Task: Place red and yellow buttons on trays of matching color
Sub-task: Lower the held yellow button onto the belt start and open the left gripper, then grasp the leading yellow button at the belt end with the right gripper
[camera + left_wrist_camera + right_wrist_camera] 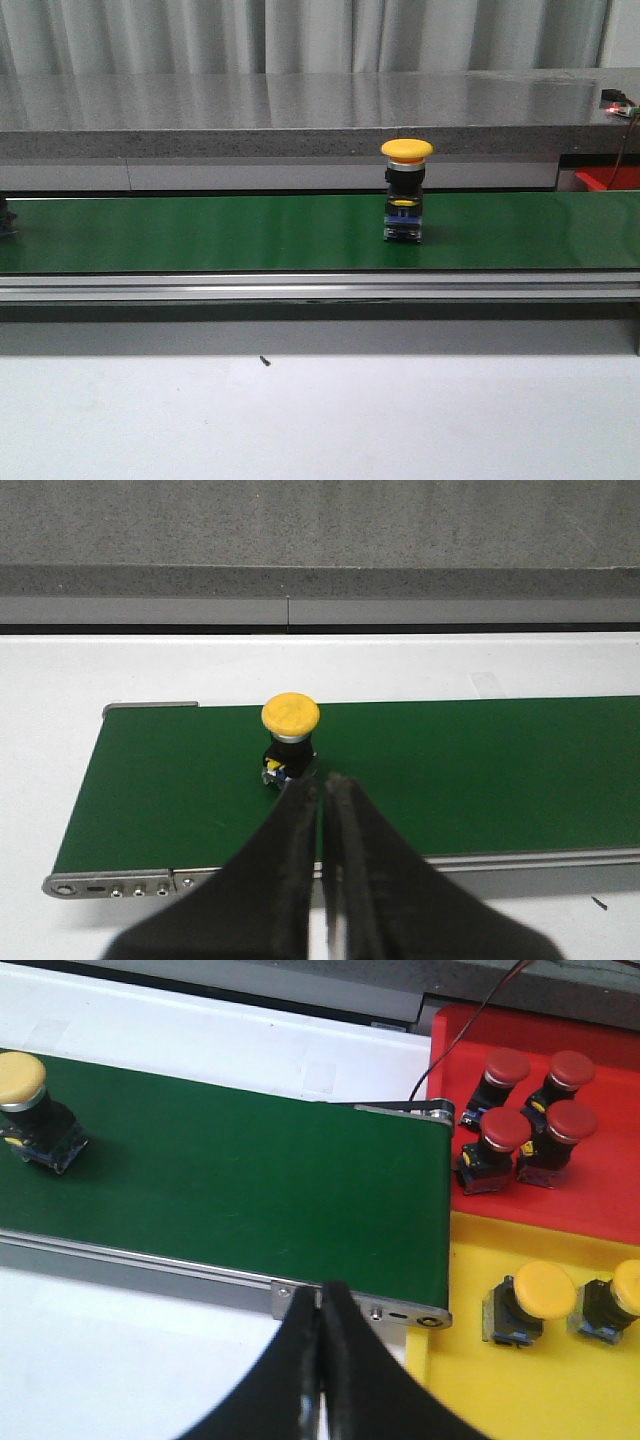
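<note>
A yellow button (407, 190) stands upright on the green conveyor belt (200, 235). In the left wrist view the yellow button (290, 735) is just beyond my left gripper (326, 780), which is shut and empty above the belt's near edge. My right gripper (322, 1290) is shut and empty over the belt's front rail, with the yellow button (35, 1110) far off along the belt. Past the belt's end, the red tray (600, 1205) holds several red buttons (500, 1135). The yellow tray (540, 1390) holds two yellow buttons (525, 1302). Neither gripper shows in the front view.
A grey stone ledge (300, 110) runs behind the belt. An aluminium rail (300, 285) lines its front, with the white table (300, 420) before it. A dark cable (470, 1015) crosses the red tray's corner. A small dark object (5, 218) sits at the belt's far left.
</note>
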Available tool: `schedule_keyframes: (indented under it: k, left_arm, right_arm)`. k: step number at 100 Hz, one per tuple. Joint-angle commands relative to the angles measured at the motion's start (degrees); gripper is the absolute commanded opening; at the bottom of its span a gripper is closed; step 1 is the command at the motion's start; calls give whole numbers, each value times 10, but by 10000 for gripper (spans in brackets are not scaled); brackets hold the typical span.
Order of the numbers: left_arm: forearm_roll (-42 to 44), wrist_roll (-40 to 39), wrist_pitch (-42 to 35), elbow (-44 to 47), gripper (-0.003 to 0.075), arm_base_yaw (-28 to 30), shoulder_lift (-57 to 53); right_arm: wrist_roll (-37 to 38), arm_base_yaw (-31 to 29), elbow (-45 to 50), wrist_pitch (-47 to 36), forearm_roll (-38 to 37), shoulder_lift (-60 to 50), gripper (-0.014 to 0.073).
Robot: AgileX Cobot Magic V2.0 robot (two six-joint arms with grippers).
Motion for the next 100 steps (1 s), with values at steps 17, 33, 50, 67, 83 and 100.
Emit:
schedule_keyframes:
  k: [17,33,50,67,83,100]
  left_arm:
    - [-8,2,-48,15,-20,-5,-32]
    - [-9,2,-48,15,-20,-5,-32]
    - [-21,2,-49,15,-19,-5,-32]
    - [-21,2,-53,15,-20,-5,-32]
    - [-21,2,-53,15,-19,-5,-32]
    - [-21,2,-53,15,-20,-5,-32]
  right_arm:
    - [-1,-3,-16,6,20,-3,87]
    - [-2,-3,-18,5,21,0,465]
    - [-4,-1,-54,41,25,43,613]
    - [-42,0,-110,73,63,133,613]
    - [-82,0,-149,70,111,235,613]
    - [-88,22,-190,70,113,328,613]
